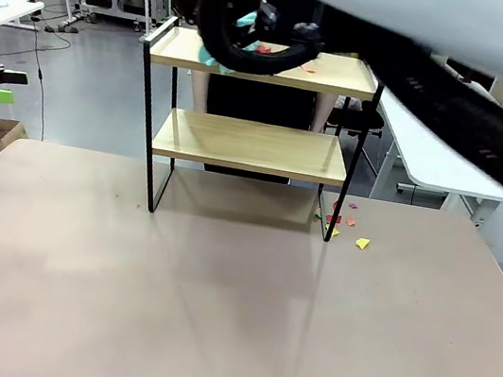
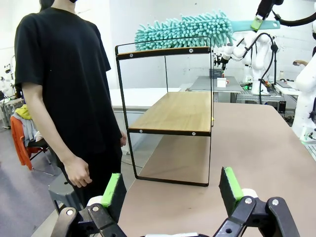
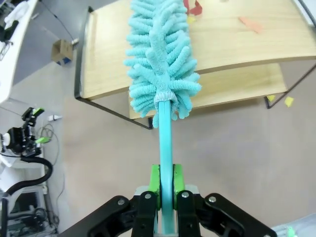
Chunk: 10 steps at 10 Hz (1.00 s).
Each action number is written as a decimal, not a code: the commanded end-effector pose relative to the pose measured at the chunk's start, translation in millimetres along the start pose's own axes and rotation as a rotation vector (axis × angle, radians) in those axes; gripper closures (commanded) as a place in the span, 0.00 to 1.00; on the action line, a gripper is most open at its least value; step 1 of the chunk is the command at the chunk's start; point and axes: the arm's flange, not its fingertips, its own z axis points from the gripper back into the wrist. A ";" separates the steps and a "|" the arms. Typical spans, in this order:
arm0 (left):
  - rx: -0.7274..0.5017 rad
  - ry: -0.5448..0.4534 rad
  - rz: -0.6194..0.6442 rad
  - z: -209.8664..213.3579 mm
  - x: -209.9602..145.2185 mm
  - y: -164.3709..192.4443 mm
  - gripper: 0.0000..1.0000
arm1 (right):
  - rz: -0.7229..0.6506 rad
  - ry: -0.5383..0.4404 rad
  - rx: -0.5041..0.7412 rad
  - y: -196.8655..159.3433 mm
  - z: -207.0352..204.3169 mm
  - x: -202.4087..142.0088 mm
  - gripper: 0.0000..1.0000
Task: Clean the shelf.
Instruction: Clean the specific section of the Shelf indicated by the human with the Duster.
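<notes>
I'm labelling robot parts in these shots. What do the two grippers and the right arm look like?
The left gripper has black, linked fingers with round pivot bolts and bright green pads. The right gripper is the same build: black linkages, green pads. The right arm is white, with a black ribbed cable hose running along it.

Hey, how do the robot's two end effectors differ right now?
The left end effector is open and empty; the right end effector is shut on the teal duster. The left one sits apart from the shelf; the right one holds the duster at the shelf's top board. Both have black fingers with green pads.
</notes>
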 end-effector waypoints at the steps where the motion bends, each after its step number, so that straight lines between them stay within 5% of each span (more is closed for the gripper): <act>1: 0.001 -0.002 -0.005 0.0 3.3 -1.6 0.00 | 0.034 0.026 -0.026 -35.0 19.1 -0.9 0.87; 10: 0.001 -0.002 -0.005 0.0 3.3 -1.6 0.00 | 0.017 0.143 -0.173 -137.9 34.1 31.1 0.87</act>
